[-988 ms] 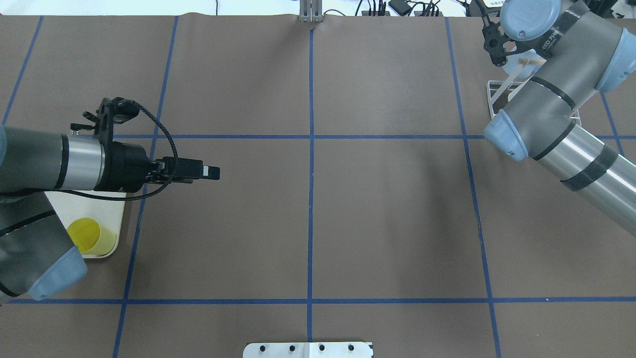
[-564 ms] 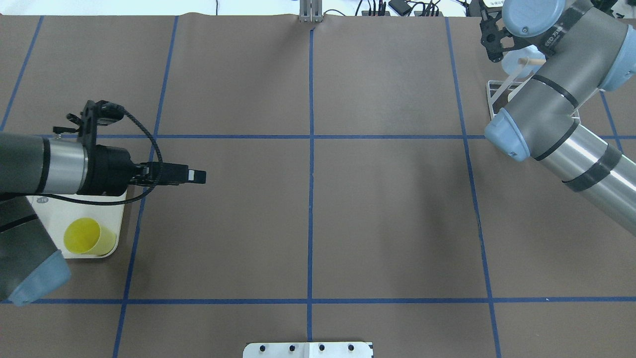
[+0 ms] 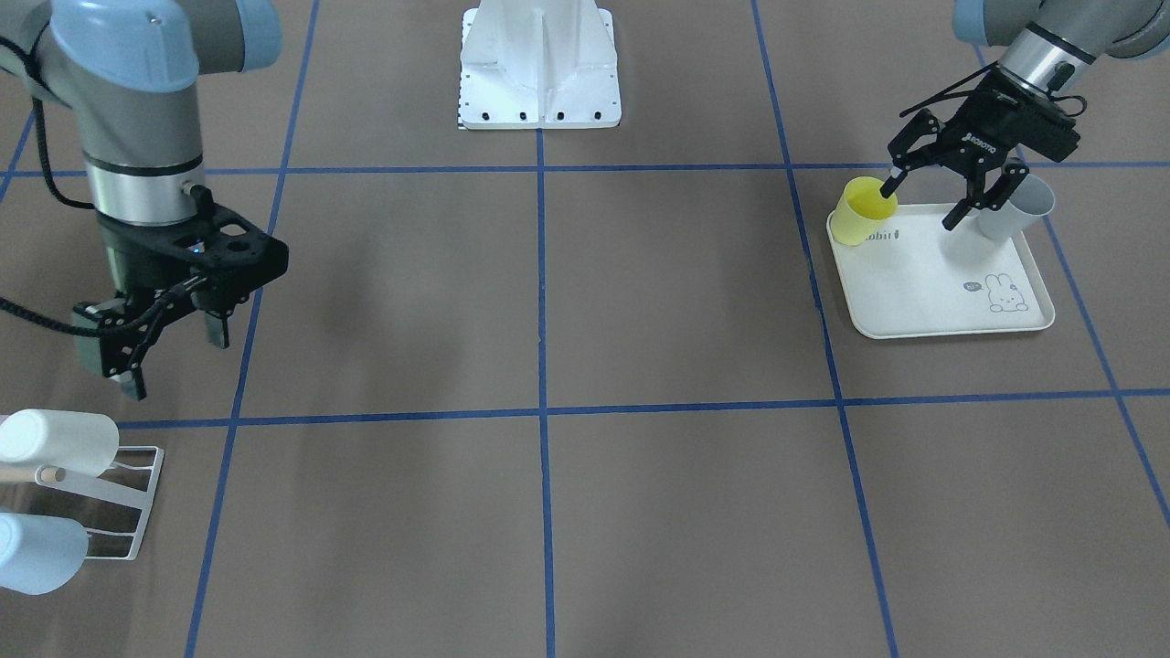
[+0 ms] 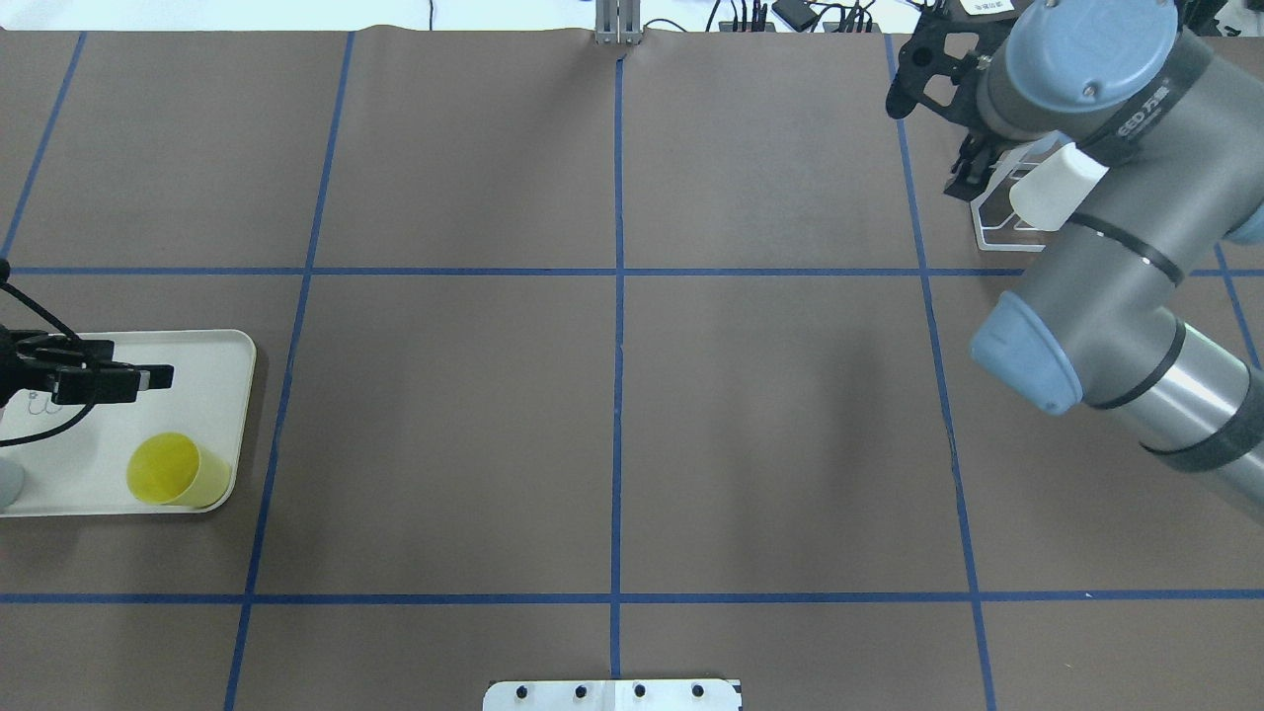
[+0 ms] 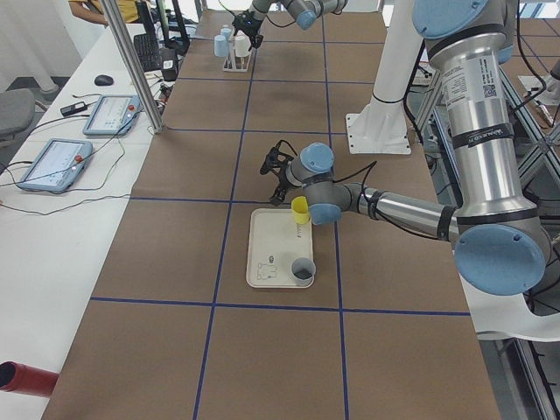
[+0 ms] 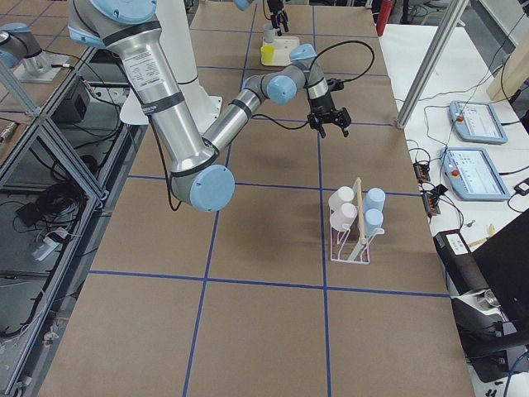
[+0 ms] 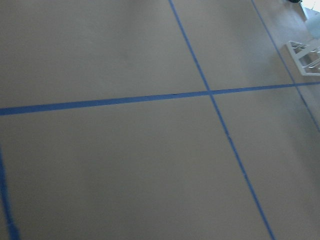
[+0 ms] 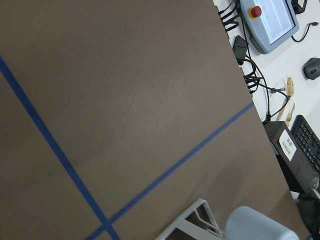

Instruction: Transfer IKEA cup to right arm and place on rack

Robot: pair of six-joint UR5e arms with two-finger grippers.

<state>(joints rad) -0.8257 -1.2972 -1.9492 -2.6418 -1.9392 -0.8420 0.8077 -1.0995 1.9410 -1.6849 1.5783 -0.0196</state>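
Left tool (image 3: 923,199) – jaws spread, gripping nothing, hanging over the tray (image 3: 932,315). Yellow cup (image 3: 864,212) stands on the tray at one side of it, grey cup (image 3: 1016,206) at the other. In the front view one fingertip overlaps the yellow rim, so contact can't be read there. The overhead view shows a gap between tool and yellow cup. The overhead view cuts the grey cup off at its frame edge; the front and left-side views show it whole.

Right tool (image 3: 174,361) – released, empty, above bare table (image 3: 548,512). Rack (image 3: 128,512) is near it, on the side away from the robot's base. The front view catches only two cups there, a white cup (image 3: 55,439) and a pale blue cup (image 3: 37,553). The right-side view shows four, set either side of the rod (image 6: 357,207).

Wrist views show table, blue tape (image 7: 125,100) and a rack corner. The right one adds a pale blue cup. Neither shows its own fingers.
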